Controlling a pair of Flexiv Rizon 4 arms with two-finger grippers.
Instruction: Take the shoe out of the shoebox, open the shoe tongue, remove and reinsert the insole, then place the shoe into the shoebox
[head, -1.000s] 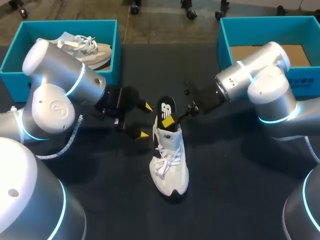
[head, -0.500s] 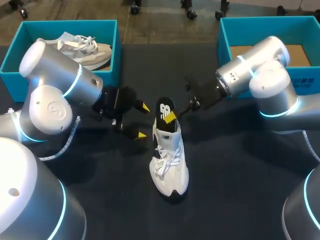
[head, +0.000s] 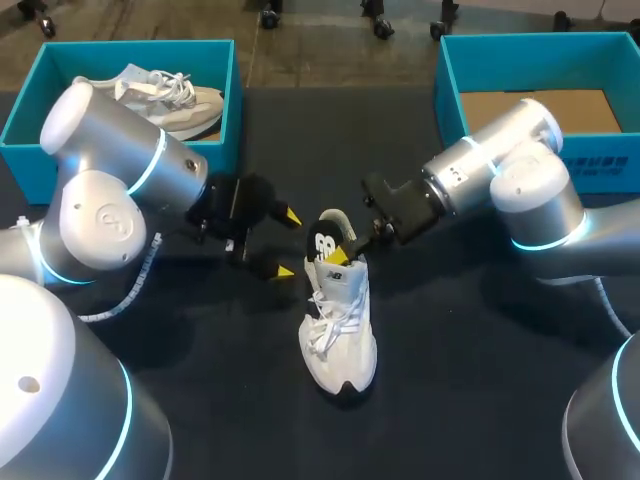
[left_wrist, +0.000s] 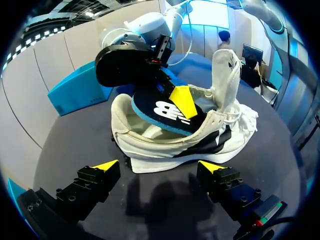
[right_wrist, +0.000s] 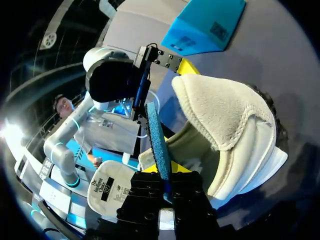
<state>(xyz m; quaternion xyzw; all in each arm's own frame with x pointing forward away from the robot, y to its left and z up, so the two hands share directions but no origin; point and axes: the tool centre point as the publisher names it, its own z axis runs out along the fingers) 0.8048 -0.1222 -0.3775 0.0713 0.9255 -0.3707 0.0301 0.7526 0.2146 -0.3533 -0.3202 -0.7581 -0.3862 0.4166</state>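
A white shoe (head: 340, 325) lies mid-table, toe toward the near edge, its tongue (left_wrist: 225, 75) standing up. My right gripper (head: 345, 236) is over the heel, shut on a black insole (head: 324, 247) with a blue underside. The insole's front part slants down into the shoe's opening (left_wrist: 165, 112). In the right wrist view the insole (right_wrist: 156, 142) runs edge-on between the fingers of that gripper (right_wrist: 165, 176), with the shoe's padded lining (right_wrist: 225, 125) beside it. My left gripper (head: 289, 243) stands open just left of the heel, touching nothing; the shoe (left_wrist: 185, 137) lies ahead of its tips (left_wrist: 159, 167).
A teal shoebox (head: 28, 118) at the back left holds a second white shoe (head: 170, 95). Another teal shoebox (head: 450, 80) at the back right shows only its brown cardboard floor (head: 535, 108). The tabletop is dark cloth.
My right gripper has closed on the insole and moved down and left, pushing it lower into the shoe. The left arm has stayed put.
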